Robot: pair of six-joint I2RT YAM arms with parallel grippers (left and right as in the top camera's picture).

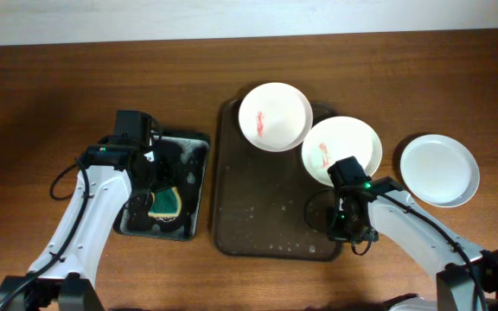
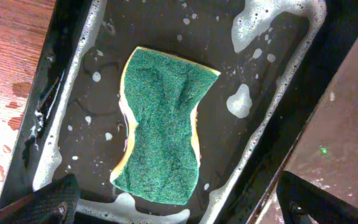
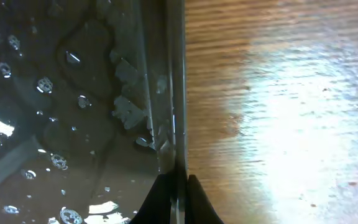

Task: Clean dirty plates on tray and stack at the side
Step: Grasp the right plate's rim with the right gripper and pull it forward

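Two white plates with red smears lie on the dark brown tray (image 1: 258,207): one at its far end (image 1: 274,116), one at its right edge (image 1: 341,150). A third white plate (image 1: 439,169), with no smear, sits on the table to the right. My right gripper (image 1: 344,226) is shut on the tray's right rim (image 3: 166,93), with one finger on each side of it in the right wrist view (image 3: 178,194). My left gripper (image 1: 150,188) is open just above the green-yellow sponge (image 2: 163,127) in the small black tray (image 1: 193,151). Its fingers are spread wide (image 2: 179,202).
The black tray (image 2: 272,134) holds soapy water and foam. The brown tray's floor is wet with droplets. The brown tray's edge shows beside the black tray in the left wrist view (image 2: 347,124). Bare wooden table lies to the right of the gripped rim (image 3: 278,124).
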